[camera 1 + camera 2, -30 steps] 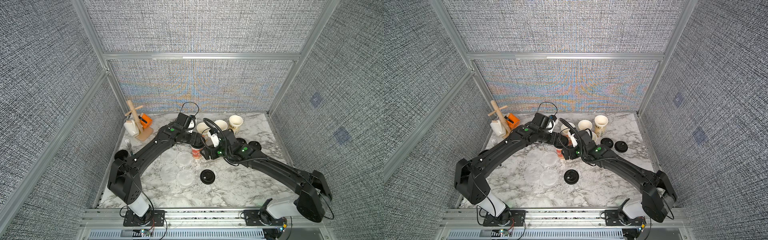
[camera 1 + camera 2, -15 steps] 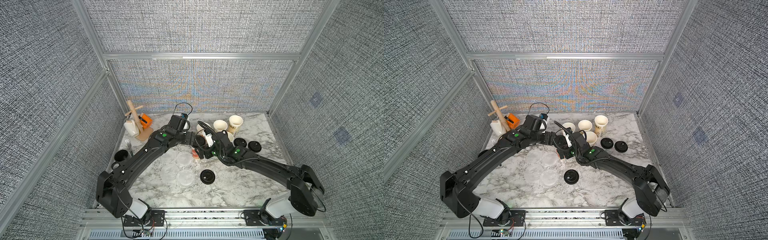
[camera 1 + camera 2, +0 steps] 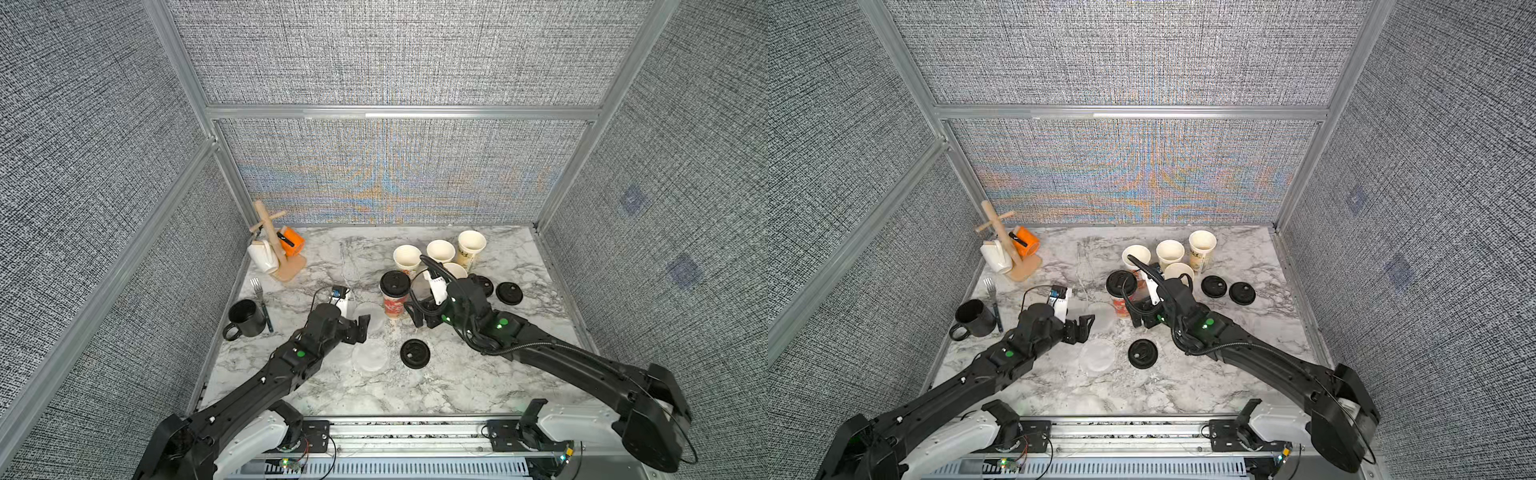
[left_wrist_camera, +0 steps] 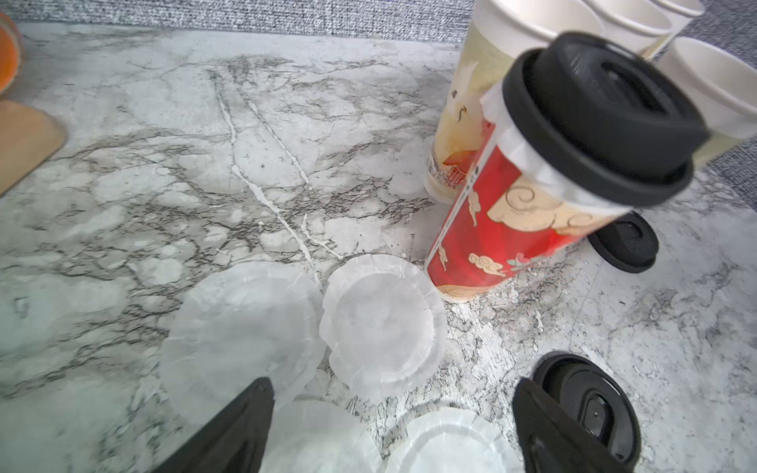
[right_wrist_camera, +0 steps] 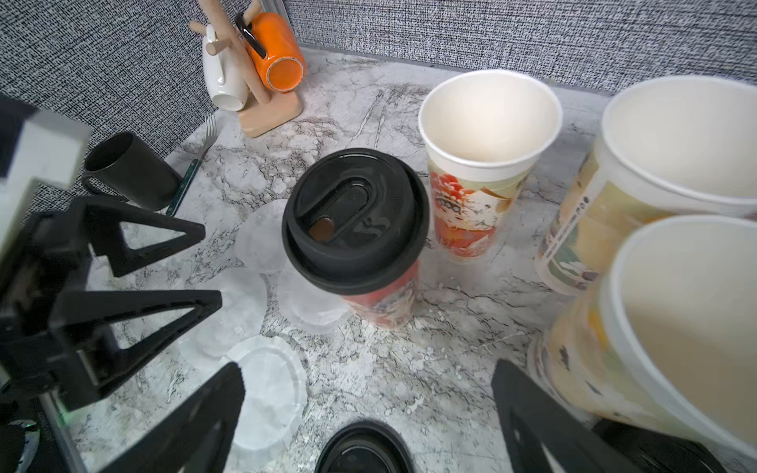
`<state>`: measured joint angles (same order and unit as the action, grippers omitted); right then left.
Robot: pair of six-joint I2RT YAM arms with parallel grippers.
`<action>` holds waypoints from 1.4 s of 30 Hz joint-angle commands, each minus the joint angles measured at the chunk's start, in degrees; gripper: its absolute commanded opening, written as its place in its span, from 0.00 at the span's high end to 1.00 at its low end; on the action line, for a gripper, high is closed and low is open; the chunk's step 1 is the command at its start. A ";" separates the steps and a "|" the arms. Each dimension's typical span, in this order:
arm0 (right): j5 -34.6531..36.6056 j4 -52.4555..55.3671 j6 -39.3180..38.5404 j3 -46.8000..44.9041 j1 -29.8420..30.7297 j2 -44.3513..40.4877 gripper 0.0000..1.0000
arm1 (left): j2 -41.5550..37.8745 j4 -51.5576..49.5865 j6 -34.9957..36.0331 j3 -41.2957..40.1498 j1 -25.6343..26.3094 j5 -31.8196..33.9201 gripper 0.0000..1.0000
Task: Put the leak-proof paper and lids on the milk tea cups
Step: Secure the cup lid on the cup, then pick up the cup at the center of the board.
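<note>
so the left gripper (image 3: 360,329) sits a bit left of centre in both top views, jaws spread wide and empty; right under and around it is the leak-proof paper, thin translucent whitish round film discs lying flat on the grey-veined marble tabletop (image 3: 457,386); one disc (image 3: 370,356) shows clearly just below the gripper, the rest are partly hidden by the arm.

left wrist view is way clearer; four discs on the marble; a crinkly one (image 4: 383,323) lies just ahead of the gap between the black fingers (image 4: 241,426), its edge right up against the foot of the tall red printed paper cup (image 4: 491,229); a smoother one (image 4: 241,323) touches it edge to edge; two more (image 4: 319,438) lie closer in, between the fingers; none of them is gripped; a fifth bit of film (image 4: 512,135) pokes out from under the black round plastic lid (image 4: 602,110) pressed on that red cup.

right gripper (image 3: 415,318) is at frame centre, just right of the capped cup; its jaws are spread too, holding nothing; in the right wrist view the cup stands ahead of them, clear of both.

four open tapered paper cups (image 3: 440,251), white inside, bunch up in the upper right of the tabletop; loose black lids (image 3: 414,353) lie below centre and right of that gripper.
</note>
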<state>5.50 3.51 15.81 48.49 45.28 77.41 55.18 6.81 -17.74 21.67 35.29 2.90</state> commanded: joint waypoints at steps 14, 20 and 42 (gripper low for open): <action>4.00 4.49 0.09 -6.30 -4.88 -15.78 0.03 | 25.62 32.72 9.27 2.79 1.71 -11.19 0.07; 4.11 5.54 0.39 -8.05 -6.21 -18.37 0.03 | 29.03 37.63 10.01 3.07 2.46 -12.40 0.06; 4.83 8.09 1.85 -8.67 -7.65 -19.74 0.03 | 44.02 57.32 11.41 5.80 6.46 -0.93 0.03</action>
<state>9.61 11.33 17.47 39.77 37.80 57.71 98.52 58.43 -6.59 26.94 41.58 -0.27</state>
